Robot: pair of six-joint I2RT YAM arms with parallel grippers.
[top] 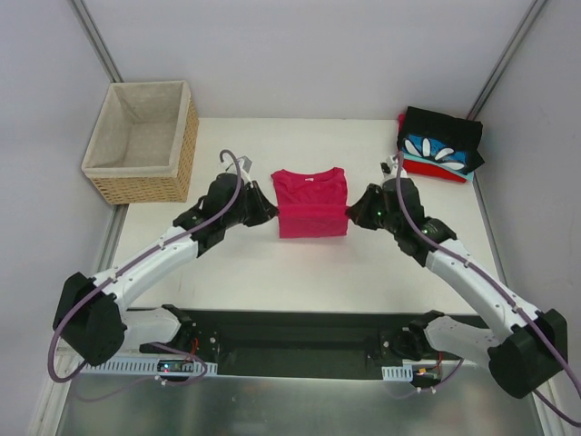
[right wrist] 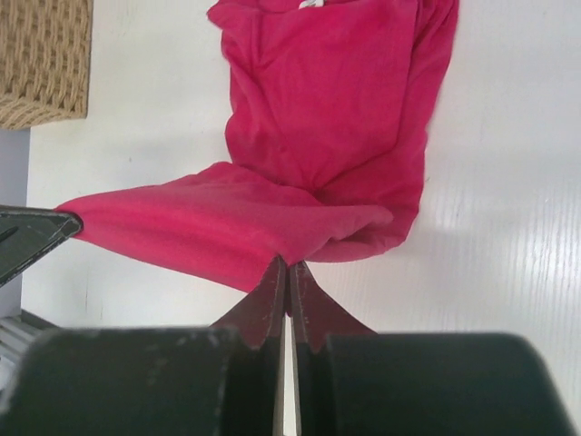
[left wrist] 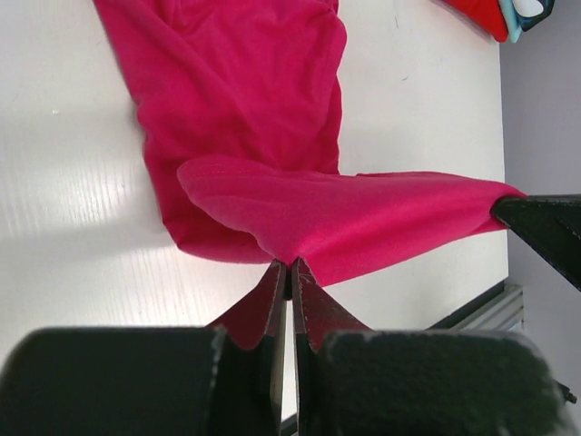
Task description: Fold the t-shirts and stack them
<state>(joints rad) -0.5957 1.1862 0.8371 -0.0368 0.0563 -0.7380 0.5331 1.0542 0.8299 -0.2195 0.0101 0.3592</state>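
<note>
White tabletop (top: 245,263) between pale walls holds the pink t-shirt (top: 310,202) at its centre, collar away from the arms. The left gripper (top: 270,212) and right gripper (top: 353,216) are each pinched closed on one end of its lower edge, which is lifted and stretched between them. The fold looks half made. Next, both should carry that edge evenly toward the collar, lay it flat, then let go. The wicker basket (top: 127,171) at far left shows only its beige lining. The folded stack (top: 440,145), black topmost, sits far right.
</note>
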